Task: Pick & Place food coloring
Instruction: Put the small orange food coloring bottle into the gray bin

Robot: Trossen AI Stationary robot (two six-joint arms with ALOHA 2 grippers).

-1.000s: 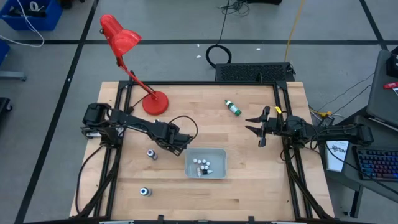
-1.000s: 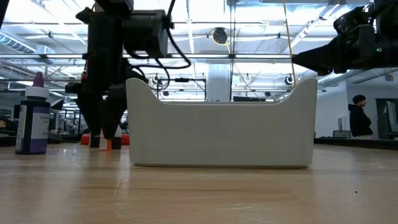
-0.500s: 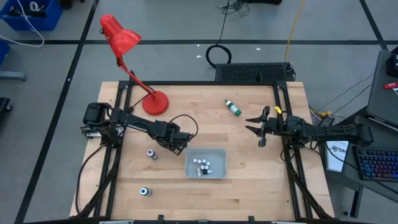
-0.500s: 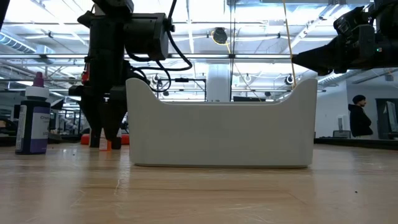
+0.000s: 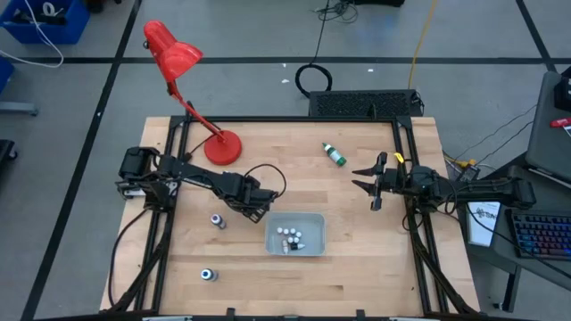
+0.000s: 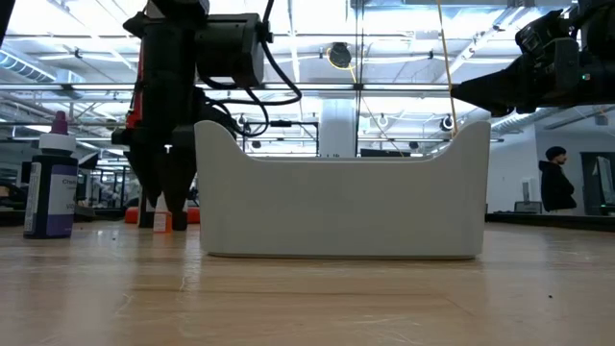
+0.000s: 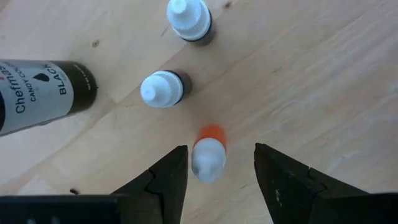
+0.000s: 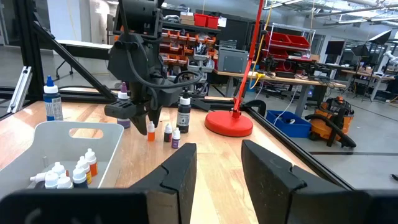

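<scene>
The food coloring is scattered. A small orange vial with a white top (image 7: 209, 155) stands upright on the wooden table. My left gripper (image 7: 219, 177) points straight down over it, open, with one finger on each side of the vial and not touching it. In the low view the gripper (image 6: 169, 204) hangs just left of the pale tray (image 6: 341, 192). The tray (image 5: 310, 223) holds several white-topped vials (image 5: 288, 237). My right gripper (image 5: 373, 185) waits open and level at the table's right side.
Beside the orange vial stand two more vials (image 7: 163, 89) (image 7: 189, 17) and a black-labelled bottle (image 7: 37, 93). A green bottle (image 5: 335, 154) lies at the far middle. Two bottles (image 5: 217, 220) (image 5: 208, 275) stand at the near left. A red desk lamp (image 5: 223, 147) stands at the far left.
</scene>
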